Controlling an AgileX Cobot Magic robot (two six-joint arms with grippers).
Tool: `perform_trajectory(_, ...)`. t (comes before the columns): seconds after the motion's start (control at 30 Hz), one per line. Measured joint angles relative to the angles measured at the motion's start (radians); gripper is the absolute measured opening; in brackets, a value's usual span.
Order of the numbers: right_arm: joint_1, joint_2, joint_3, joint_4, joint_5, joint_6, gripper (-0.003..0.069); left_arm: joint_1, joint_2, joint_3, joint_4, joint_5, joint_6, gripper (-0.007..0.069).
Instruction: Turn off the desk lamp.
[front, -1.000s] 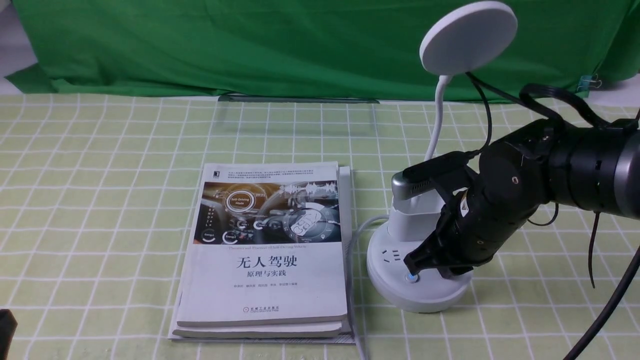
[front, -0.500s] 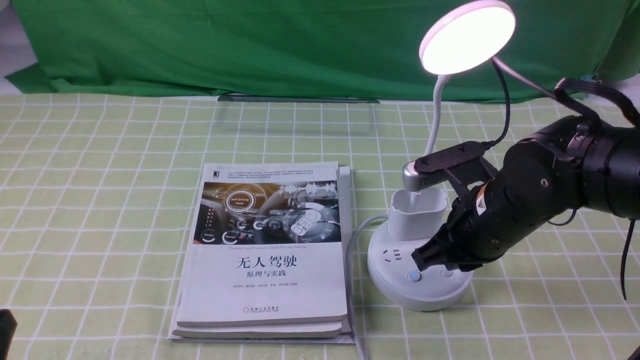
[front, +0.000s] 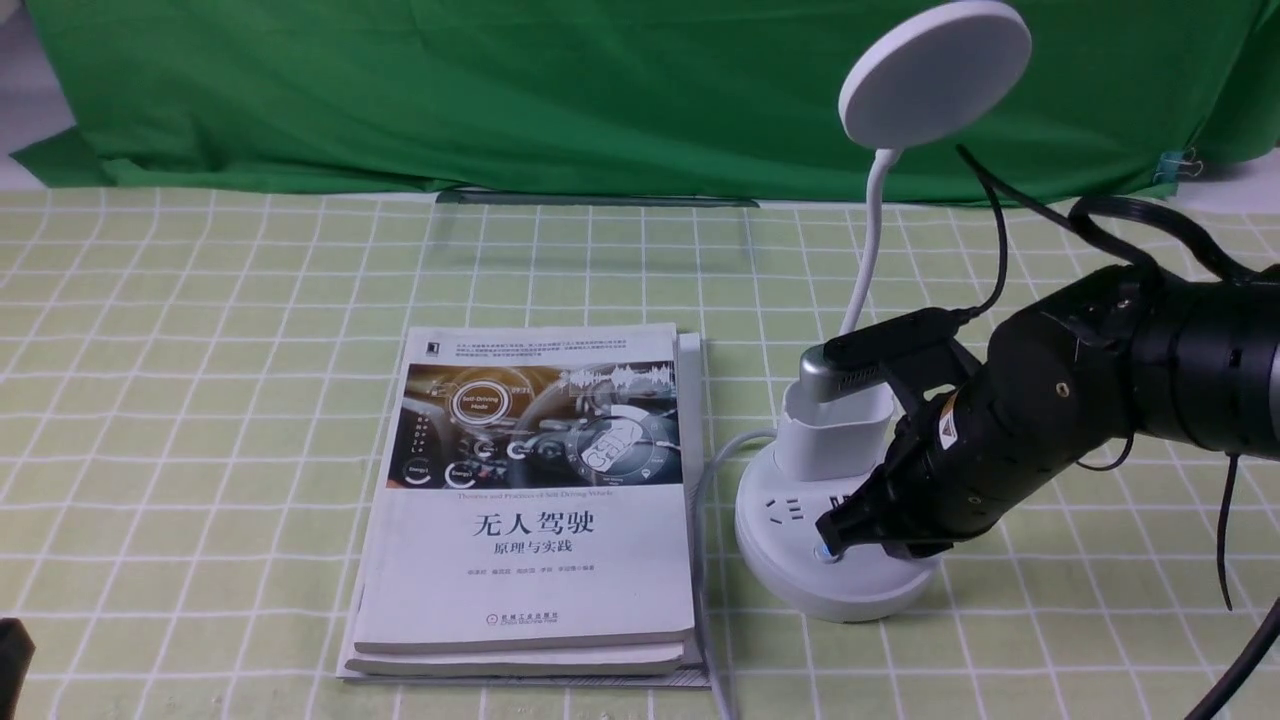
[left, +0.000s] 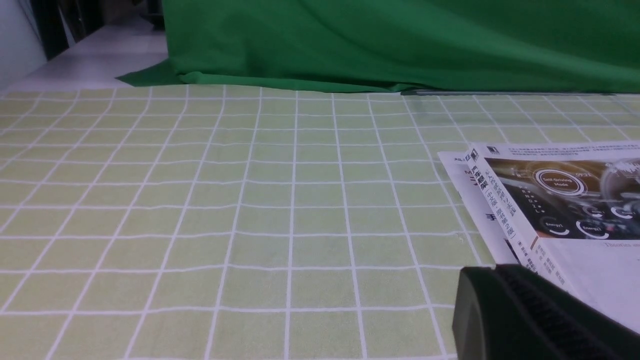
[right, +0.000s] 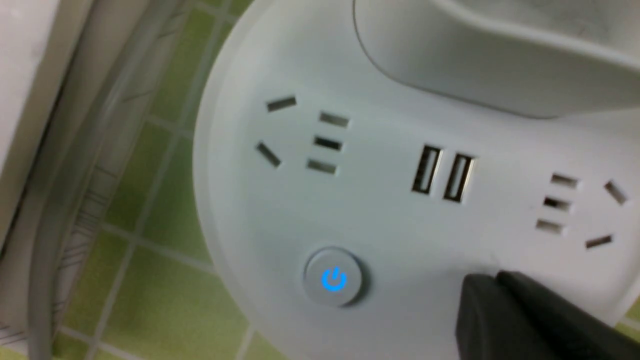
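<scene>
The desk lamp stands right of centre; its round disc head (front: 935, 72) is dark. A thin neck (front: 868, 250) runs down to the cup holder (front: 835, 440) on the round base (front: 785, 565). My right gripper (front: 832, 530) is shut, and its tips (right: 492, 285) press down on the base just beside the blue-lit power button (right: 333, 278). Whatever lies under the tips is hidden. My left gripper (left: 480, 280) is shut and holds nothing, well above the cloth near the table's front left corner (front: 12, 650).
Two stacked books (front: 535, 500) lie just left of the lamp base, and the lamp's grey cord (front: 705, 520) runs between them and the base toward the front edge. A green cloth backdrop (front: 500, 90) closes off the far side. The base has sockets and USB ports (right: 442, 172).
The lamp head was dark a second ago, lit half a second ago while my right gripper was lifted off the base, and is dark again now with the gripper pressed back down.
</scene>
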Motion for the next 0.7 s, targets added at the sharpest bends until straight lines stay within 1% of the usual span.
perform_trajectory(0.33, 0.0, -0.081, 0.007, 0.001, 0.005, 0.0, 0.0028, 0.0, 0.0, 0.0, 0.0, 0.0, 0.0, 0.0001)
perform_trajectory(0.7, 0.0, -0.064, 0.007, 0.002, -0.01, 0.0, 0.0027, 0.0, 0.0, 0.0, 0.0, 0.0, 0.0, 0.0001)
